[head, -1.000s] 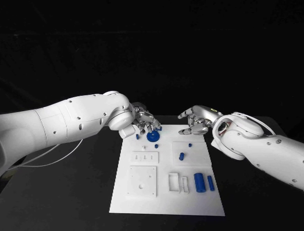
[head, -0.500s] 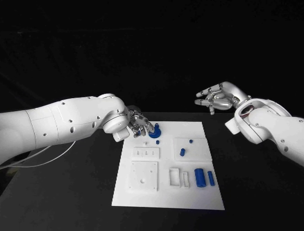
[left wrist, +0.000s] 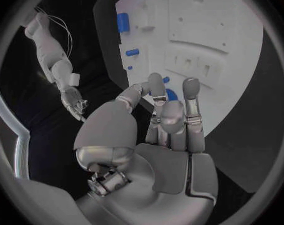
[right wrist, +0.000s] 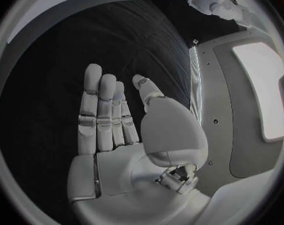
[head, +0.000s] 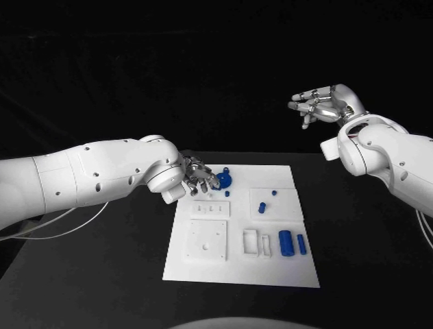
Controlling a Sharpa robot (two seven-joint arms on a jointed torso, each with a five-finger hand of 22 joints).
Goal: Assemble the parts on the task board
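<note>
Right hand (head: 320, 104) has gone up and away since a second ago: it was low at the task board's far edge beside the left hand, now it hangs high over the table's far right, well apart from everything. Its fingers are straight and loosely apart in the right wrist view (right wrist: 126, 130), holding nothing. So your right arm is out of this step.

Left hand (head: 199, 179) has stayed at the far left corner of the task board (head: 276, 274), shifting only slightly. Its fingers (left wrist: 191, 92) are closed just beside the round blue part (head: 223, 180), which stands at that corner; the left wrist view shows blue by the fingertips, but you can't tell whether they hold anything.

Further out, other parts lie untouched: a short blue peg (head: 262, 206) mid-board, a tiny blue pin (head: 272, 194) just beyond it, a fat blue cylinder (head: 286, 242) and a thinner blue rod (head: 301, 242) side by side near the right edge.

My read: you're working beside the round part one-handed, most of the assembly is left.
</note>
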